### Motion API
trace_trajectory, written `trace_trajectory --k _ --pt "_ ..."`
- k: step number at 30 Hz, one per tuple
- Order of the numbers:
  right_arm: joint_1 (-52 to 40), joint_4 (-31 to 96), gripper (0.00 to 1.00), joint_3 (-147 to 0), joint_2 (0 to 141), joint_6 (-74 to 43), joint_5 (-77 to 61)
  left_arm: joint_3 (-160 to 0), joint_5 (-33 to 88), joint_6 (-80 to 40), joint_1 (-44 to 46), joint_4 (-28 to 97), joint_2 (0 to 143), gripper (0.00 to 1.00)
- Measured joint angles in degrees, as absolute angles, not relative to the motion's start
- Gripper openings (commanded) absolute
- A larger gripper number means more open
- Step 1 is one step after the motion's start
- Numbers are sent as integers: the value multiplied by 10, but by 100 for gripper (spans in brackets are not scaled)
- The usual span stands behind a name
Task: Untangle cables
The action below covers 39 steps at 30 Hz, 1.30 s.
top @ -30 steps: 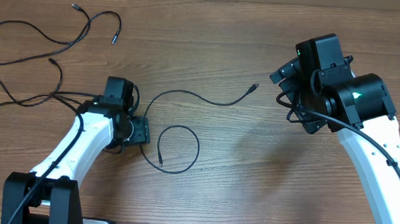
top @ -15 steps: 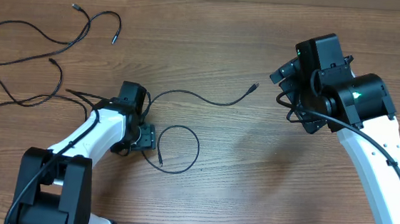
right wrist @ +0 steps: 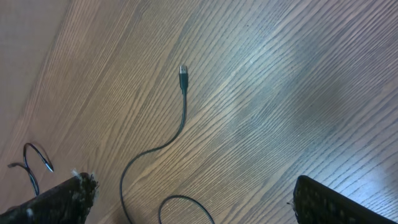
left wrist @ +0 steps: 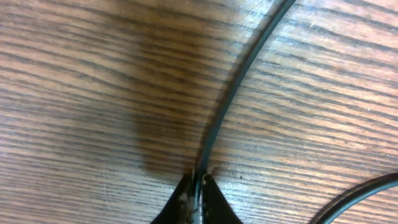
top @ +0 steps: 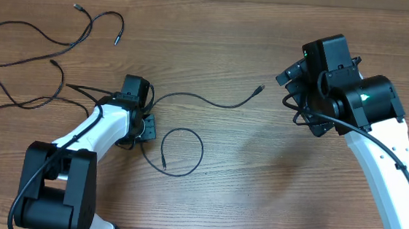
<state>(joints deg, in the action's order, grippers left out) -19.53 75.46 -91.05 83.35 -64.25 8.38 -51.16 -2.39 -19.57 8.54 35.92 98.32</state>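
Black cable (left wrist: 230,99) runs out from the left gripper (left wrist: 198,190), pinched in its tips. That gripper has shifted slightly toward the far edge since a second ago. The right gripper (right wrist: 196,199) gapes wide, unmoved.

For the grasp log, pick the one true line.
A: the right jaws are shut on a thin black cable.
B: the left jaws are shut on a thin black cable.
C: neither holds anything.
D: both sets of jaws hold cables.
B: in the left wrist view the left gripper has its jaws shut on the thin black cable, while the right gripper hangs open with nothing between its jaws.
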Motion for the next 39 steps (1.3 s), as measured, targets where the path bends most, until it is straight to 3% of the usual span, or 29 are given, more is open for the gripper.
trace_trajectory --k 14,33,39 --pt "-195 755 100 -910 834 -642 84 -525 13 -187 85 408 980 4" --pt "-195 754 100 -910 834 -642 84 -498 187 -151 86 444 818 4" --pt "-195 753 100 -910 834 -642 84 -498 181 -168 86 455 799 5"
